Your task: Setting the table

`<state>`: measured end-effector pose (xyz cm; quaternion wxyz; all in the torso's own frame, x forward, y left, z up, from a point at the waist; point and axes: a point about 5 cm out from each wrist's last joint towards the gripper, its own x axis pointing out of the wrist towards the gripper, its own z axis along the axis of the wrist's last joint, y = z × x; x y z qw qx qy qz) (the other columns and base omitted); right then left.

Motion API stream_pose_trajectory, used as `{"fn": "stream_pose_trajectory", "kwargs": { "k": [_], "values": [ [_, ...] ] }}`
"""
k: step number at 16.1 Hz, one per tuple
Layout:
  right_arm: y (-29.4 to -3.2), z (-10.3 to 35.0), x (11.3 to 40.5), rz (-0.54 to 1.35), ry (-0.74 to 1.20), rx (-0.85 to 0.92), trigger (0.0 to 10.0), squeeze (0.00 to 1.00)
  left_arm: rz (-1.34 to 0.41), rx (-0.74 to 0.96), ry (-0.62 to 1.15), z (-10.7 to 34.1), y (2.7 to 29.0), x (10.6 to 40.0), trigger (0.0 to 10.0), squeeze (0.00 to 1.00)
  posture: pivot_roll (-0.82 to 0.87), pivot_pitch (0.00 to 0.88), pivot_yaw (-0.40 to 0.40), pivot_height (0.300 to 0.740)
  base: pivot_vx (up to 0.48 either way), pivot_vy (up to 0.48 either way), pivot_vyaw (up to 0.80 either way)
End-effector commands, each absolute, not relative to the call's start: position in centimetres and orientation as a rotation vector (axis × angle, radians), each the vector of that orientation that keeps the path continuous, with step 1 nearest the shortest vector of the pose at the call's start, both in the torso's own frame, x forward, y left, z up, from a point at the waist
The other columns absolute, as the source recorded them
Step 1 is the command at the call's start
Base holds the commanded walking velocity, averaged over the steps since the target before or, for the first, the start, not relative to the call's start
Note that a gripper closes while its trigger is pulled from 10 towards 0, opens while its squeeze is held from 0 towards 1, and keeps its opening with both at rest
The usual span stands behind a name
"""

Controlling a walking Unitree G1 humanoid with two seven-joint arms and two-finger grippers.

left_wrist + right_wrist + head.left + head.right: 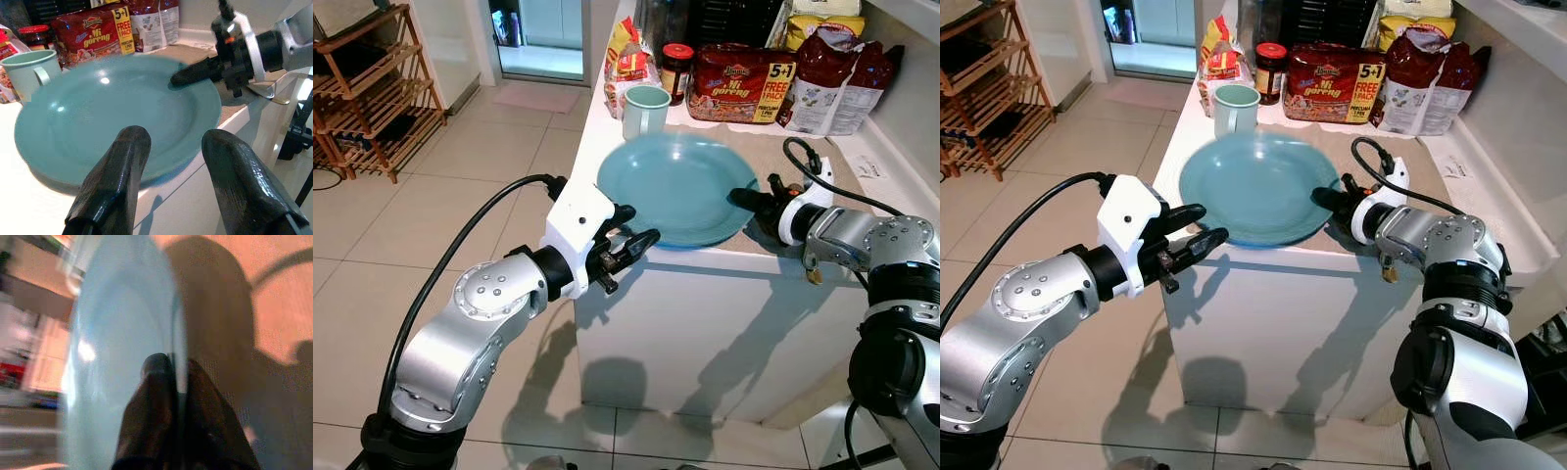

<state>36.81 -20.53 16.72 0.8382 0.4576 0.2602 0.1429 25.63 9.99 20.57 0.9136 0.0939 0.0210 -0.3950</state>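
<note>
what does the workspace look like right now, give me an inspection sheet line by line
Surface: white counter, with a tan mat under the plate's far side.
Job's things: teal plate held tilted, its near rim overhanging the counter edge; pale green mug upright behind it.
Clutter: Mi Goreng noodle multipack, red-lidded jar, snack bags.
Grippers: right claw pinched on the plate's rim; left claw open, just short of the near rim.
Cables: black cable along the left arm, another looping over the right wrist.
Surroundings: tiled floor, wooden rack.
</note>
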Motion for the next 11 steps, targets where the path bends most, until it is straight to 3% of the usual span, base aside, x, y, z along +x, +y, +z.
{"fn": "stream_pose_trajectory", "kwargs": {
  "k": [1, 5, 6, 9, 10, 11],
  "values": [
    [-20.6, 18.0, 37.1, 0.321, 0.514, 0.973, 0.0, 0.00, -0.808, 0.206, 0.027, 21.0, 9.9, 25.8, 10.0, 0.00, 0.07, 0.000, -0.040, 0.740, 0.000, 0.000, 0.00],
    [-20.5, 19.2, 36.7, 0.386, 0.473, 1.001, 0.0, 0.00, -0.741, 0.190, -0.017, 21.6, 10.3, 26.3, 10.0, 0.00, 0.07, 0.000, -0.035, 0.740, 0.000, 0.000, 0.00],
    [-20.8, 20.1, 35.9, 0.413, 0.436, 0.990, 0.0, 0.00, -0.651, 0.176, -0.053, 22.1, 11.0, 26.8, 10.0, 0.00, 0.07, 0.000, -0.037, 0.740, 0.000, 0.000, 0.00],
    [-22.5, 23.0, 33.0, 0.367, 0.166, 0.868, 0.0, 0.00, -0.436, 0.083, -0.142, 23.3, 13.2, 27.5, 10.0, 0.00, 0.07, 0.011, -0.039, 0.740, 0.000, 0.000, 0.00],
    [-23.0, 24.1, 31.1, 0.343, 0.035, 0.783, 6.1, 0.00, -0.403, 0.082, -0.148, 23.1, 13.9, 27.1, 10.0, 0.00, 0.06, 0.015, -0.037, 0.740, 0.000, 0.000, 0.00],
    [-23.1, 24.8, 29.2, 0.313, -0.053, 0.676, 10.0, 0.00, -0.392, 0.067, -0.148, 23.0, 14.4, 26.6, 10.0, 0.00, 0.06, 0.020, -0.035, 0.740, 0.000, 0.000, 0.00]
  ]
}}
